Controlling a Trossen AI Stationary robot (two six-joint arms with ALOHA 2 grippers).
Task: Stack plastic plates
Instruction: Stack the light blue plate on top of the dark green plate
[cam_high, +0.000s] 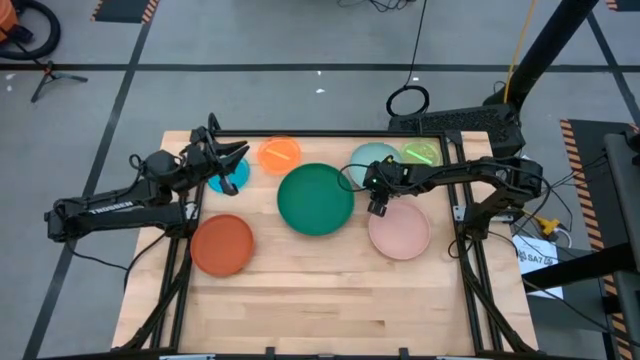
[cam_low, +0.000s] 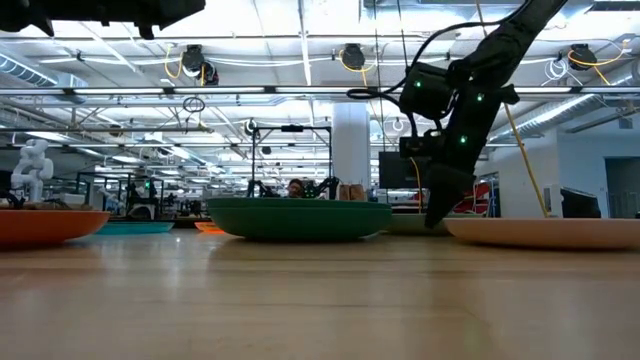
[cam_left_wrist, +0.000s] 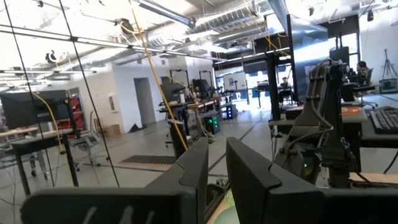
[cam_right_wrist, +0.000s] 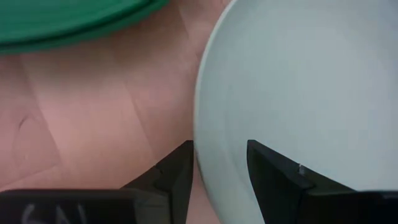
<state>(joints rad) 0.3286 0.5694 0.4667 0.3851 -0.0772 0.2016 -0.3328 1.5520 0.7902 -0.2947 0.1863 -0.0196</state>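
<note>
Two fingers of the right gripper (cam_right_wrist: 217, 171) stand apart astride the mint plate's (cam_right_wrist: 298, 81) rim, just beside the green plate (cam_high: 315, 199). Closing off-centre could skid it away. Left gripper (cam_high: 222, 160), fingers nearly together, hovers above the blue plate (cam_high: 233, 180).

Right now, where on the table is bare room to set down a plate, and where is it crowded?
The whole near strip of the table, in front of the orange-red plate, the dark green plate and the pink plate, is bare wood. The far edge is crowded: blue plate, orange plate, mint plate, lime plate, plus both grippers.
</note>
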